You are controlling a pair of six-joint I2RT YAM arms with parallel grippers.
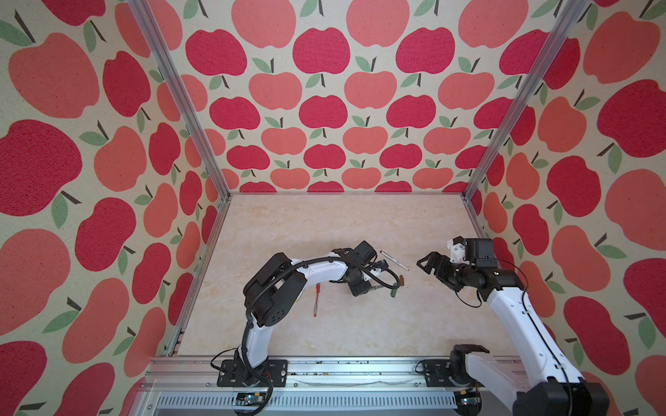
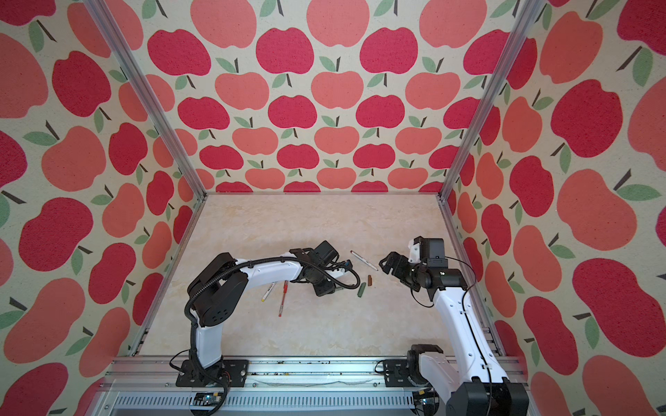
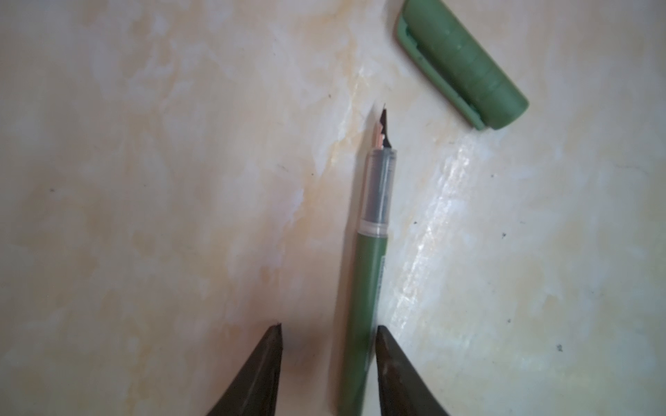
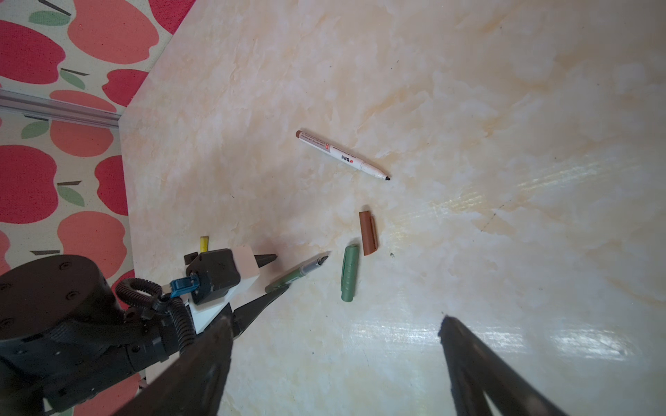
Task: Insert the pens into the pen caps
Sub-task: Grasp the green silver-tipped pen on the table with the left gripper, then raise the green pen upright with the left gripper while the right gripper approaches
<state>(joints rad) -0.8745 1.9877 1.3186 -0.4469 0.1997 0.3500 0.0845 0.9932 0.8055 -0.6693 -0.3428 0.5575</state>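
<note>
The left jaws stand partly apart astride the rear of the green pen (image 3: 371, 273), which lies flat on the surface (image 3: 144, 180). One tip sits against the barrel and the other shows a gap, so nothing is clamped. The right jaws hang wide apart and empty, well clear of the pens. Expect an off-centre closure: the touching tip is likely to shove or roll the pen before the other arrives, since the barrel is a round, smooth plastic stick on a glossy, marble-patterned sheet. A hold this far back leaves a long free length ahead of the jaws, so the front may droop or swing. The front is a clear grey sleeve ending in a thin, dark, pointed nib that could bend on a cap rim. The green cap (image 3: 465, 65) lies just ahead of the nib and off to one side. It is a short ribbed tube with a flat clip, light enough to skid if pushed unheld, and you cannot tell which end is open. The brown cap (image 4: 368, 233) lies just beside it, inviting a wrong pick.
</note>
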